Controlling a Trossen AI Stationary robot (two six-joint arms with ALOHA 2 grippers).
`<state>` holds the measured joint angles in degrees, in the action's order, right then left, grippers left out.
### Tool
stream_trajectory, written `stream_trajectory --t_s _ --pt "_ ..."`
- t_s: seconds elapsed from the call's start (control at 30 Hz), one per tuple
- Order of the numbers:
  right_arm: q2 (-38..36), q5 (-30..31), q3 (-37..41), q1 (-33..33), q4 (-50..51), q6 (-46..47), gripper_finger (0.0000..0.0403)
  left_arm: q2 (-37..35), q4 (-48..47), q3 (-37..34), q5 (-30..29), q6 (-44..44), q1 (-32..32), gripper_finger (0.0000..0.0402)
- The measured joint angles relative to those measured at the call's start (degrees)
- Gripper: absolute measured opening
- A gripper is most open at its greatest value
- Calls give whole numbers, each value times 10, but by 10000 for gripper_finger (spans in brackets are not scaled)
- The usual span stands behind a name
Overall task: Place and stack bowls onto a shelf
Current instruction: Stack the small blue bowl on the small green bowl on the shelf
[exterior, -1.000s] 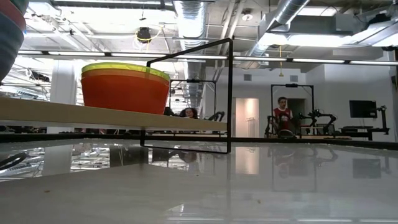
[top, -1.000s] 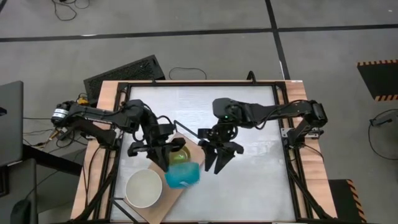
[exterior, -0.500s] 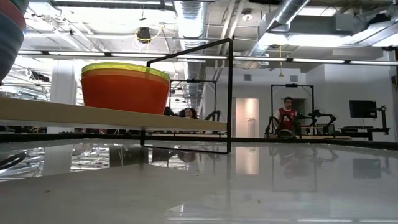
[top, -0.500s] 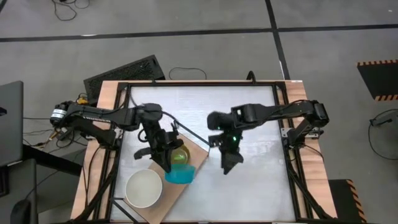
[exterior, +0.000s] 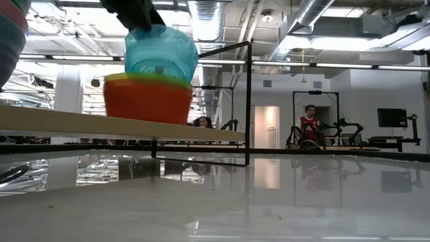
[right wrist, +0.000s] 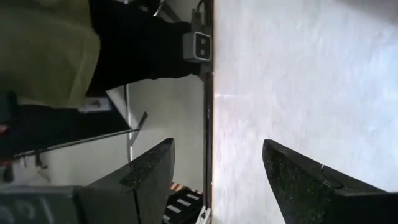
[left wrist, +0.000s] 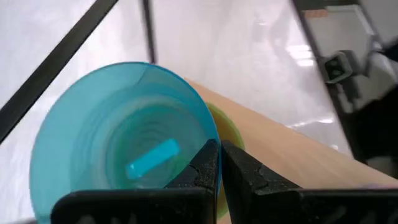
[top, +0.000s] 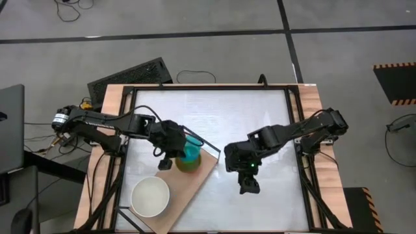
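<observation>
from above i see my left gripper (top: 170,151) holding the cyan bowl (top: 190,150) over the lime green bowl (top: 189,162) on the shelf (top: 203,173), the cream-white bowl (top: 150,196) at its near end, my right gripper (top: 249,184) off over bare table. level view: cyan sits tilted on the red bowl (exterior: 148,102) stack, so i judge seating is in hand. wrist views: left fingers (left wrist: 205,168) pinch its rim, right fingers (right wrist: 151,168) spread empty; next, level, lower, release.
</observation>
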<state>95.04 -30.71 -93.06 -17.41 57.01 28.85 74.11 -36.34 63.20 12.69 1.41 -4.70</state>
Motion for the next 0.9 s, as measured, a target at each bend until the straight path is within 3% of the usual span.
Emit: stream_trajectory --t_s 0.23,0.6,0.9 --pt "0 39 0 -35 0 41 270 0 -17 0 -63 71 -55 0" --pt "0 96 0 -51 -1 53 270 0 -12 0 -266 101 -158 0" --pt "1 114 0 -51 -3 62 270 45 7 5 -281 83 -189 0"
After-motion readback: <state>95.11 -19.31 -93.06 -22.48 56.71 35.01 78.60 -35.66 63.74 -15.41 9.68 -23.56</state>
